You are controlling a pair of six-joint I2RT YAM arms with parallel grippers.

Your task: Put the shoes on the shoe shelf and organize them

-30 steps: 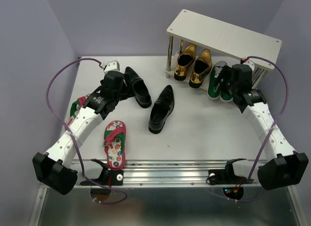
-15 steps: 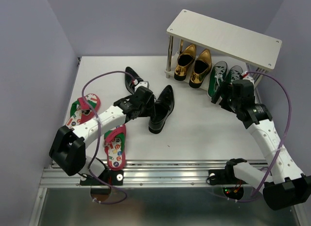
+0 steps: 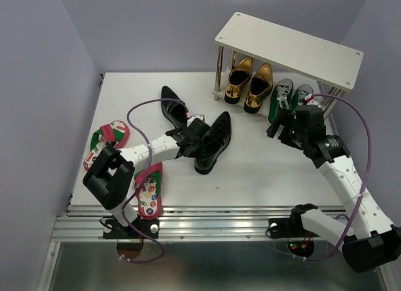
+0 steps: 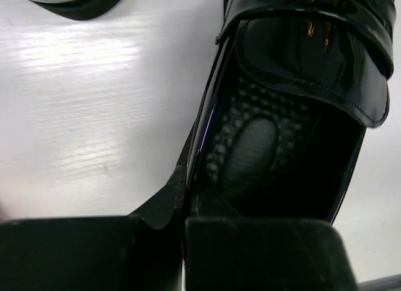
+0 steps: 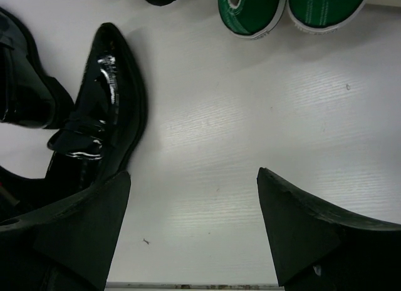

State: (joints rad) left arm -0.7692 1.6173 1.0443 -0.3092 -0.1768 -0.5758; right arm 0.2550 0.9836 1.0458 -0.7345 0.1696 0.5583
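Observation:
One glossy black loafer lies mid-table, and my left gripper is shut on its side wall. In the left wrist view the jaws pinch the rim of this loafer, one finger inside and one outside. The other black loafer lies behind it. Gold loafers and green sneakers stand under the shoe shelf. Two flip-flops lie at the near left. My right gripper hovers open in front of the sneakers, over bare table.
The shelf's metal legs stand just left of the gold pair. The right wrist view shows the sneaker heels at its top edge and the held loafer at its left. Purple cables loop over both arms.
My left arm swung from the far loafer to the centre one and shut on its rim, nudging it rightward. The right gripper backed away from the green sneakers and widened.

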